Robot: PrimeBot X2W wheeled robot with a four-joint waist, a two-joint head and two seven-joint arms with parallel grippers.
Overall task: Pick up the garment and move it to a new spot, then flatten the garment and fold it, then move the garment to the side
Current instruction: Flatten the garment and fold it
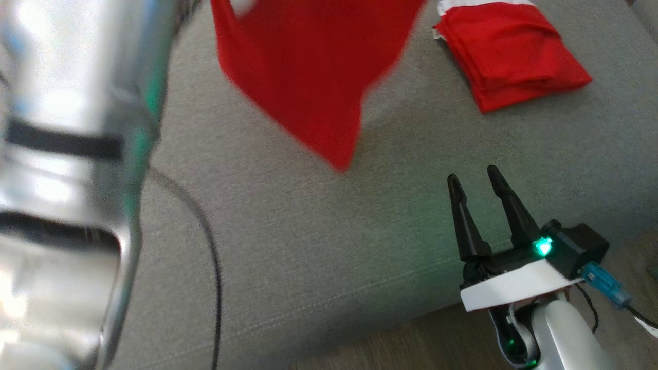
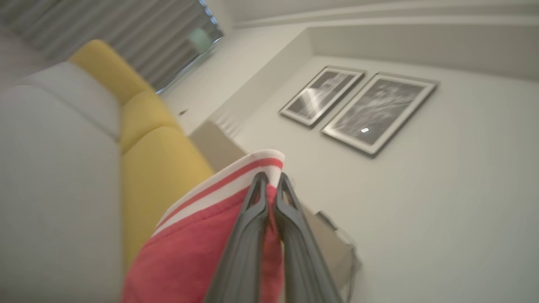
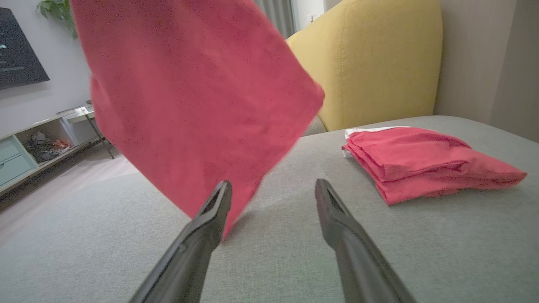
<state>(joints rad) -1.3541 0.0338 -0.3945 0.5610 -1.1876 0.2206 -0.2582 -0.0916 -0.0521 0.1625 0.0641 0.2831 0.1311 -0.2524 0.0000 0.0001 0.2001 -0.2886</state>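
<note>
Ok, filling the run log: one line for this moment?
left hand: shut on red garment, lifted | right hand: open, empty | folded pile: on sofa

Soft, even light fills all three views, with no hard shadows. At the left of the head view the pale forearm [image 1: 67,180] is out of focus and washed with glare. The hanging red garment [image 1: 303,77] smears at its edges. At the lower right a green lamp [image 1: 544,247] tints the grey cushion [image 1: 308,246]. The left wrist view is blurred throughout, its wall lines bowed. The right wrist view is sharpest on the folded red pile [image 3: 421,164].
</note>
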